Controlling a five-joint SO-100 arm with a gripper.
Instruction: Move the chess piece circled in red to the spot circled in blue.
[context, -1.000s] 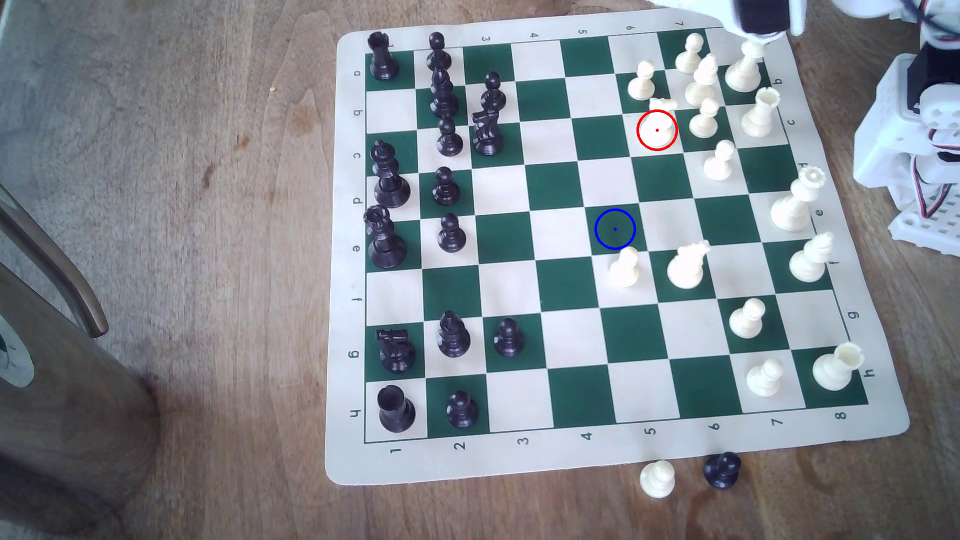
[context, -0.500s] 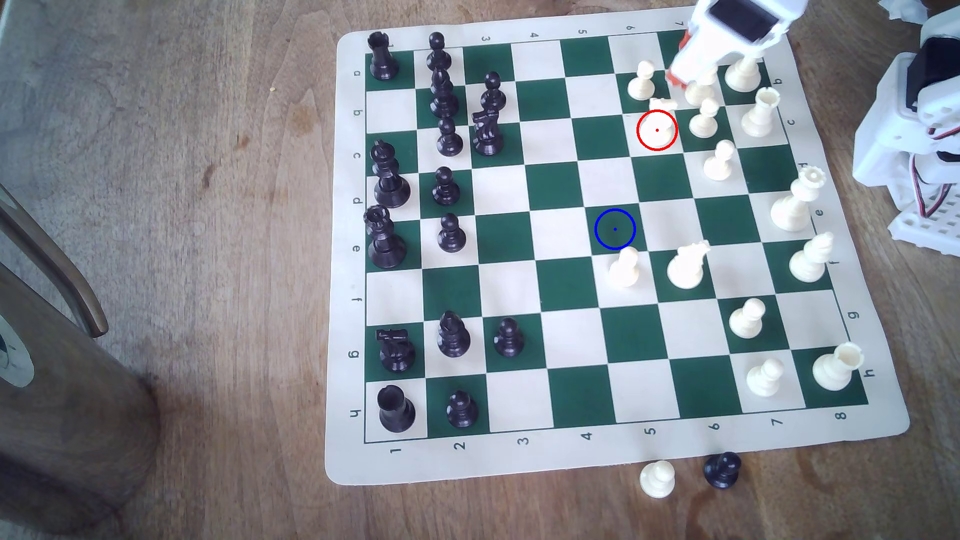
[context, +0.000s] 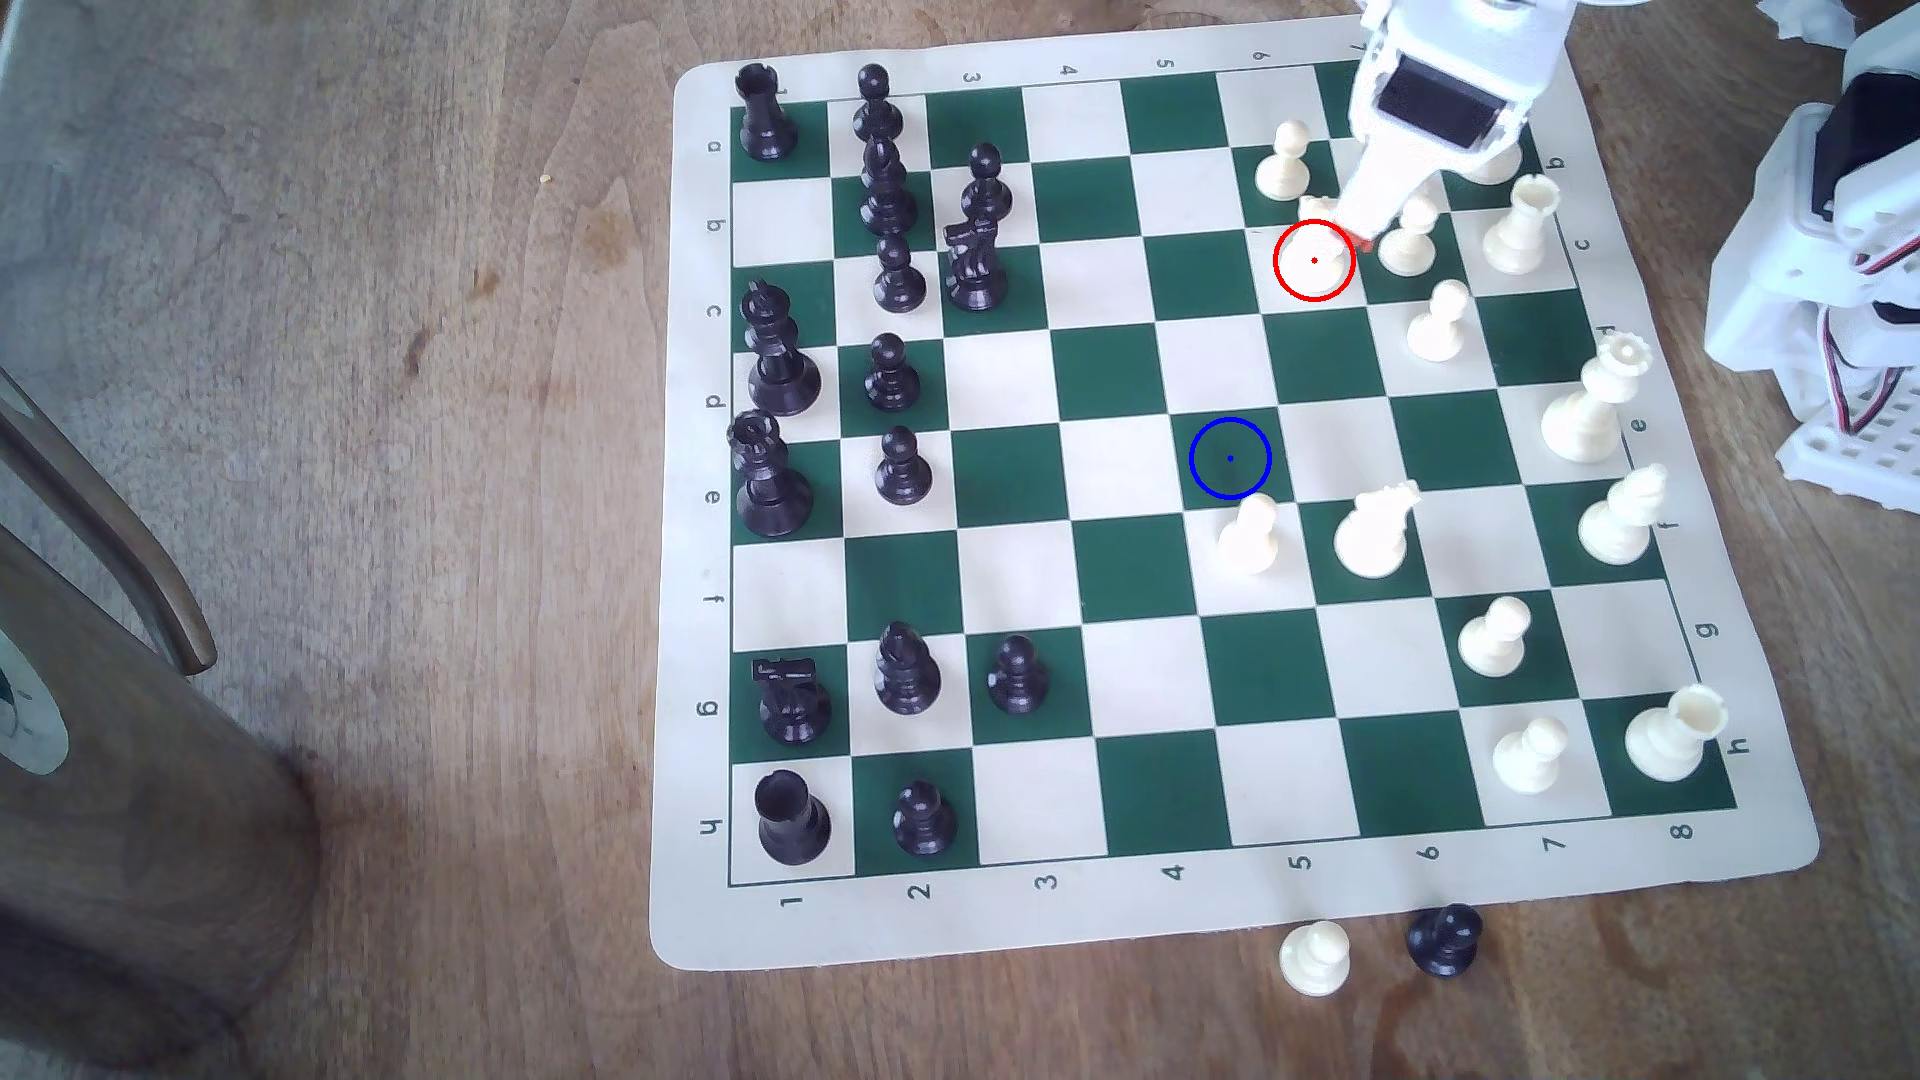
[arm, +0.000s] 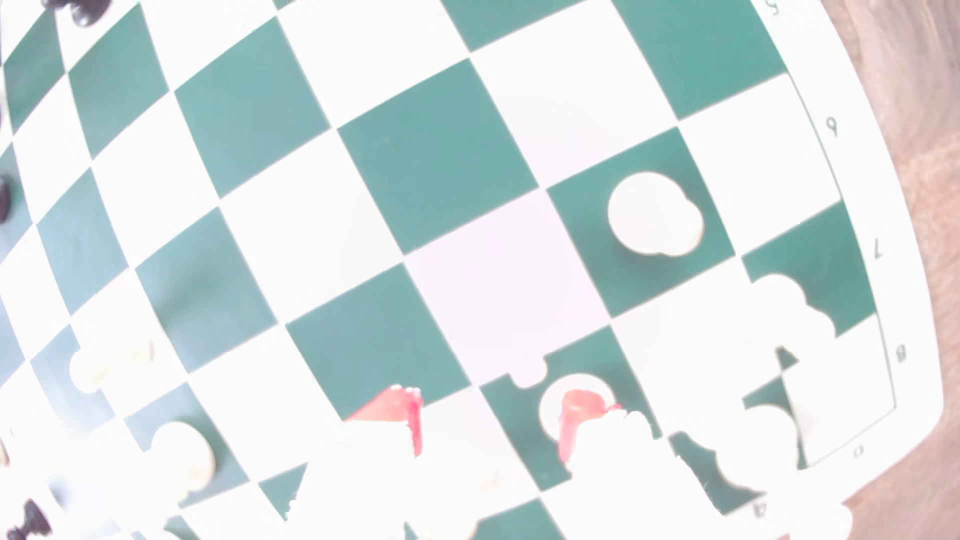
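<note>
White gripper (context: 1359, 237) just beside red-ringed knight (context: 1311, 249); blue-ringed square (context: 1230, 458) bare

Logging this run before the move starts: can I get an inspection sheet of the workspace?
Surface: green and cream chess mat on a wooden table.
Job's things: white knight stands in the red ring; blue-ringed square is bare, a white pawn just below it.
Clutter: a white pawn and a black pawn off the mat.
Hand: hand open beside the knight, red-tipped, nothing held.
Cables: red and white wires at the arm base.
Surroundings: metal canister at the exterior view's left.
</note>
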